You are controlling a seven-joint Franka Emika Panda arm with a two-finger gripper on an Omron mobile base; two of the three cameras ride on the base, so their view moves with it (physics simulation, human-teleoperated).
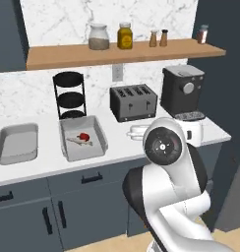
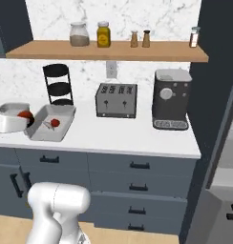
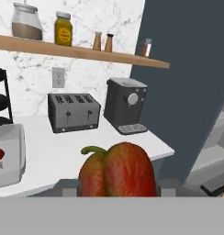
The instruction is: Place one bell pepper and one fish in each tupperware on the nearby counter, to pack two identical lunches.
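My gripper point(image 3: 117, 189) is shut on a red-orange bell pepper point(image 3: 116, 170) with a green stem, held in front of the white counter point(image 3: 63, 156). From the right base, the hand and its pepper point(image 2: 25, 115) show at the far left. One grey tupperware point(image 1: 82, 140) holds a small red bell pepper point(image 1: 83, 136) and a fish point(image 1: 77, 142); the same tupperware point(image 2: 49, 123) lies just right of the hand. A second tupperware point(image 1: 16, 142) stands empty further left. In the left base view my own arm hides the gripper.
A dark toaster point(image 1: 133, 102) and a coffee machine point(image 1: 182, 91) stand at the back right of the counter, a black tiered rack point(image 1: 69, 94) behind the tupperwares. A wooden shelf point(image 1: 122, 53) with jars hangs above. A tall dark cabinet point(image 3: 187, 82) bounds the right end.
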